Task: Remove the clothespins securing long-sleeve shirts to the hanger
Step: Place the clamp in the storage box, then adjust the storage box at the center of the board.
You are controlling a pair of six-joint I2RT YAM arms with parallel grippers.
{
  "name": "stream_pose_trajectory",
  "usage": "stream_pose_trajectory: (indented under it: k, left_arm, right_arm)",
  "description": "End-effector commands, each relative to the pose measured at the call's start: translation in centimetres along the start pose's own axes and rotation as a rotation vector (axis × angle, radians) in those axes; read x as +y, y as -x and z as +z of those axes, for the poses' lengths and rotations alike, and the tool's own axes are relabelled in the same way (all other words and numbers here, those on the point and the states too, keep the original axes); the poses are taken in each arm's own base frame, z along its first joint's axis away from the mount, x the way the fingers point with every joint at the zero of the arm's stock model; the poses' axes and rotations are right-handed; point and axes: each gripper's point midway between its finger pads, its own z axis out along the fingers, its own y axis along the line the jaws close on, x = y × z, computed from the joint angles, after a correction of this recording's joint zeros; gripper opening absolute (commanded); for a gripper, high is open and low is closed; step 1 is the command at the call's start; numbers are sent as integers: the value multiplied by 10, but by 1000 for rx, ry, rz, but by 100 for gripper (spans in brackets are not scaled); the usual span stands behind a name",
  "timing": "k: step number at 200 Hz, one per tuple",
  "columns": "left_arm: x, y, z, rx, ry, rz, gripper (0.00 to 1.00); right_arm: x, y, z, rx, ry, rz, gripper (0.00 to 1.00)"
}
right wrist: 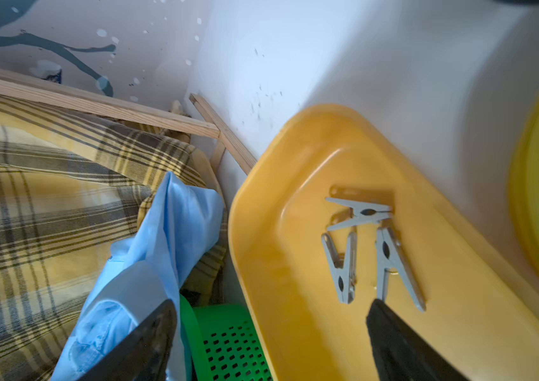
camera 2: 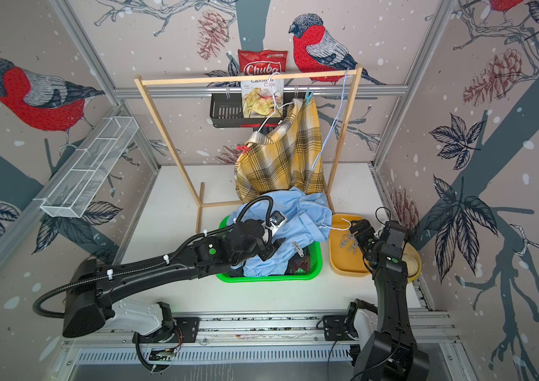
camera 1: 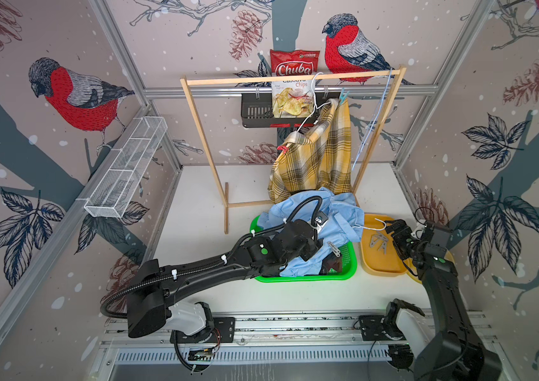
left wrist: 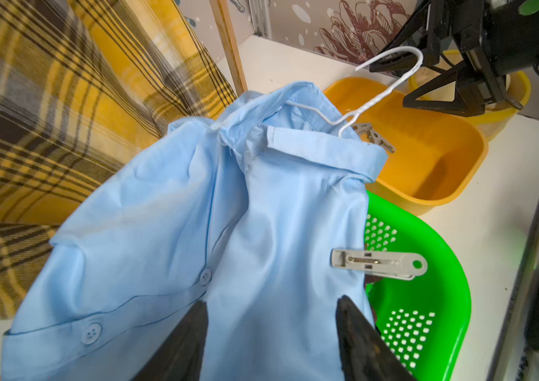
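At the centre top of both top views, the wooden rack (camera 1: 228, 80) looks light. The yellow plaid shirt (camera 1: 314, 165) hangs from it on a hanger tilted low to the left. Tug a pin hard there and you may rock the rack or slide the shirt off.

Below it, mid-frame, the light blue shirt (camera 1: 337, 217) lies heaped over the green basket (camera 1: 301, 278). That loose cloth will bunch and lift if you close on it instead of a pin. The orange tray (camera 1: 380, 264) sits just right of the basket.

Your left gripper (left wrist: 271, 300) is spread and empty above the blue shirt. Your right gripper (right wrist: 271, 301) is spread and empty over the tray. In the upper right of the left wrist view, the white hanger hook (left wrist: 393, 76) reaches toward the right gripper and could snag a finger.

The grey clothespin (left wrist: 378, 264) sits at the shirt's edge, centre right of that view. I cannot tell whether it bites the cloth, and a nudge may drop it into the basket. Three grey clothespins (right wrist: 363, 212) lie in the tray. The red clothespin (camera 1: 283, 149) and light-blue clothespin (camera 1: 344, 96) grip the plaid shirt.
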Motion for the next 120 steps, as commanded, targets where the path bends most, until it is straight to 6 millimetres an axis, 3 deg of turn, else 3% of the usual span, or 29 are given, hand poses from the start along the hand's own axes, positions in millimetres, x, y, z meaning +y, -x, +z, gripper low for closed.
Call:
stream_pose_trajectory:
  k: [1, 36, 70, 95, 120]
  left_arm:
    - [-1, -2, 5, 38, -113, -80, 62]
    - [-8, -18, 35, 153, -201, -113, 58]
    - [-18, -34, 58, 236, -233, -139, 31]
    - [-9, -33, 58, 220, -179, -143, 0]
    - [8, -26, 47, 165, -93, -147, 0]
  right_arm:
    - [-12, -9, 4, 44, -48, -2, 91]
    - [-19, -12, 9, 44, -49, 10, 91]
    - [-23, -16, 16, 70, -55, 9, 92]
    - [-16, -21, 27, 78, -30, -35, 91]
    - [11, -21, 40, 61, 32, -97, 92]
